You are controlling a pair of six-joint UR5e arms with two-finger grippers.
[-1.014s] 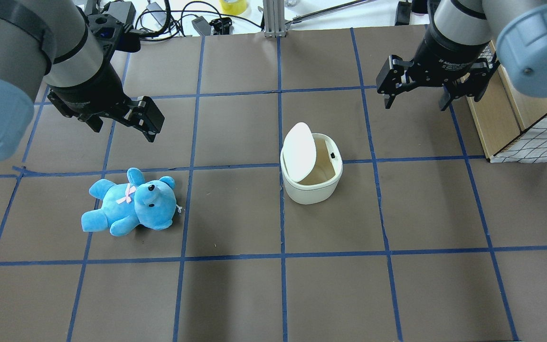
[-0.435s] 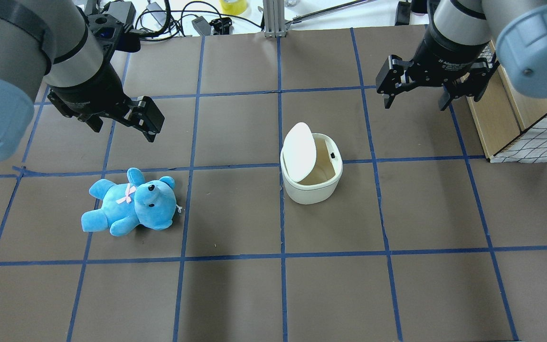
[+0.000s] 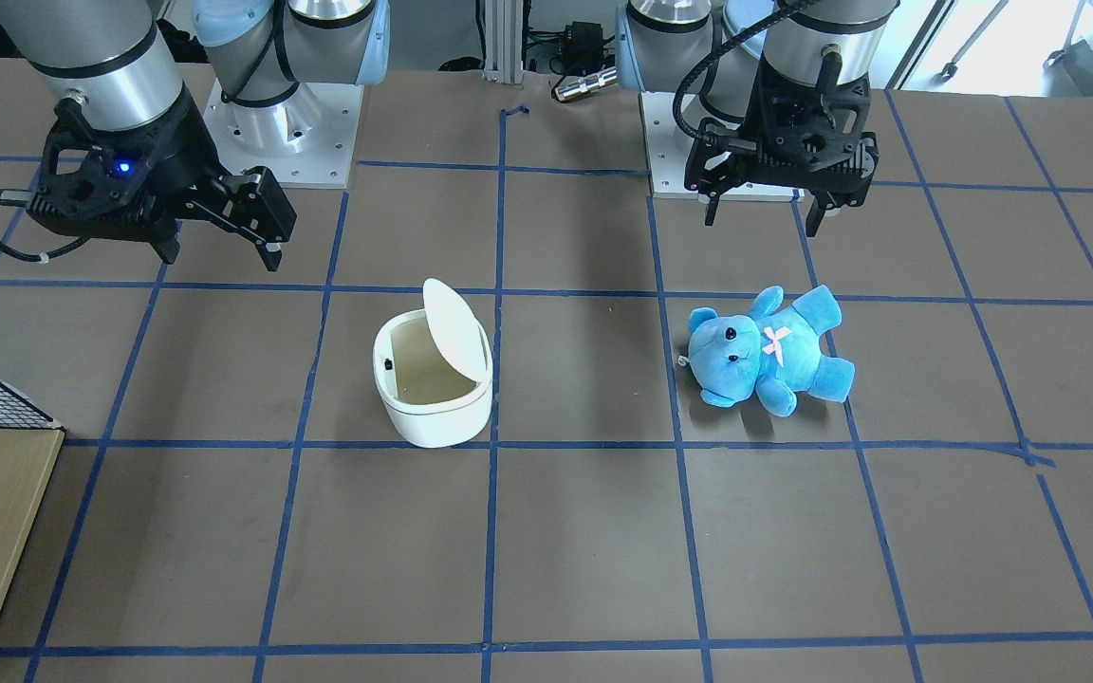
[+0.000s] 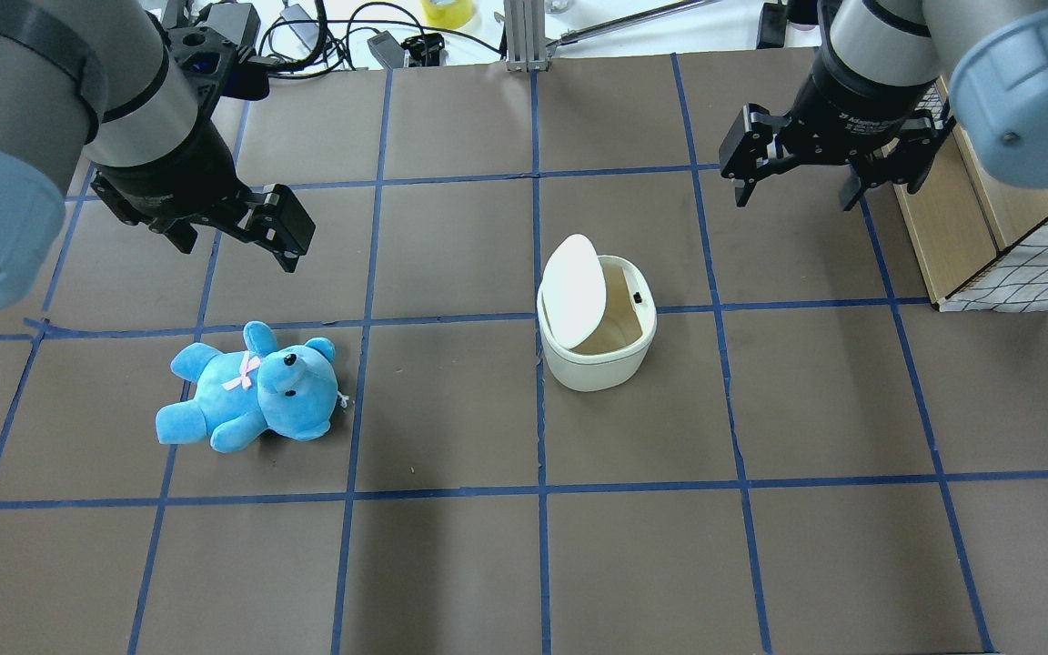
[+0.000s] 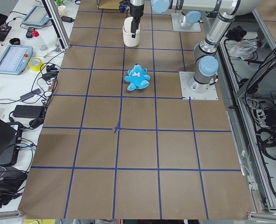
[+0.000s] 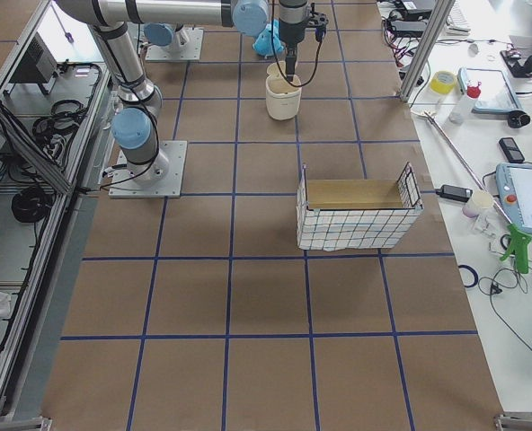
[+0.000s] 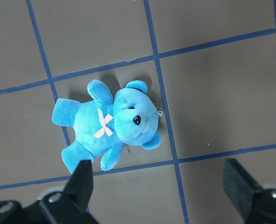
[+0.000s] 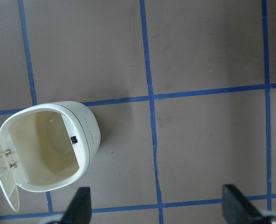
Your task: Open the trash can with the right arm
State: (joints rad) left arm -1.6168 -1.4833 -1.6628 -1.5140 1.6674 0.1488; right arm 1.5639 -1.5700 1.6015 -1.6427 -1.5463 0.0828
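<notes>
Faintly, right tool (image 4: 797,200) shows lettering; trash can (image 4: 597,359) open.

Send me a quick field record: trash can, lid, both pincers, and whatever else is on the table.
trash can: upright near the middle of the table, nothing visible inside
lid: flipped up, standing on the can's side nearest the bear
right pincer: open, empty, raised off to the side of the can, not touching it
left pincer: open, empty, above the table near the bear
teddy bear: blue, lying face up, apart from the can
wire-mesh box: on the right arm's side of the table
</notes>
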